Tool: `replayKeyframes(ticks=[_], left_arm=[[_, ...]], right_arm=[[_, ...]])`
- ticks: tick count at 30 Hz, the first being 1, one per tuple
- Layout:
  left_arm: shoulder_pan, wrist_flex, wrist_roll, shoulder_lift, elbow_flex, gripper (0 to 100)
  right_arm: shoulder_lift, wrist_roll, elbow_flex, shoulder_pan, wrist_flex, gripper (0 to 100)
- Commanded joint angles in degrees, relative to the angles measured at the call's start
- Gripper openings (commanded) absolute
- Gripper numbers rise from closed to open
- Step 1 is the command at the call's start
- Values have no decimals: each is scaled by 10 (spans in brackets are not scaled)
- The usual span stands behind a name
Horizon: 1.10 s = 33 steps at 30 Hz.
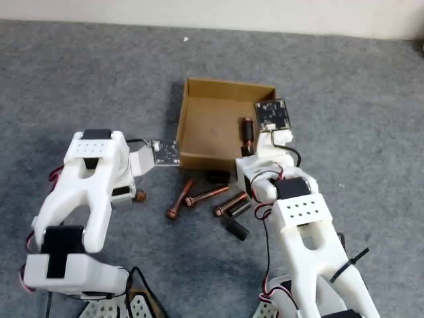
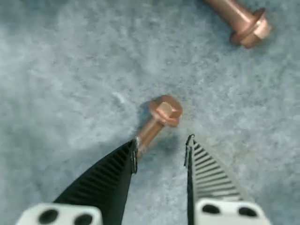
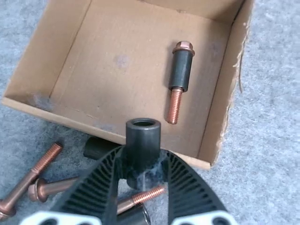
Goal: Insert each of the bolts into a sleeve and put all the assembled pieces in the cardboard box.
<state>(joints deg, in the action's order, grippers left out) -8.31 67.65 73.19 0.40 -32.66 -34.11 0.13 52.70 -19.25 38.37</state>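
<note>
Obs: right gripper (image 3: 143, 158) clamped on sleeve (image 3: 143, 133); left gripper (image 2: 161, 144) spread over bolt (image 2: 157, 120). Bolt looks stiff, slick; pinch mid-shank, I'd judge.

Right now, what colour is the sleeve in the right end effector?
Black. The sleeve, gripped by the right end effector, shows best in the right wrist view.

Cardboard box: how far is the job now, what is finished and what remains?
Done: one bolt in its sleeve lies in the cardboard box. In hand: the right claw holds an empty sleeve at the box's near wall; the open left claw sits at a loose bolt. Left: more bolts and sleeves lie loose on the carpet.
</note>
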Motion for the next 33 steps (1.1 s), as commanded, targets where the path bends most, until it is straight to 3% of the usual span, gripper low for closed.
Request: replayKeyframes(ticks=[1, 8, 19, 23, 28, 33], left_arm=[[21, -16, 26, 36, 36, 160], [22, -22, 23, 80, 72, 159], [51, -35, 23, 100, 70, 13], [58, -17, 20, 98, 65, 5], [61, 11, -49, 87, 67, 5], [61, 18, -99, -21, 28, 5]], right_arm=[[-25, 7, -7, 7, -17, 5], [-25, 7, -7, 7, -17, 5], [-25, 7, -7, 7, -17, 5], [-25, 7, -6, 7, -17, 5], [-31, 7, -3, 11, -17, 5], [-32, 4, -7, 38, -17, 5]])
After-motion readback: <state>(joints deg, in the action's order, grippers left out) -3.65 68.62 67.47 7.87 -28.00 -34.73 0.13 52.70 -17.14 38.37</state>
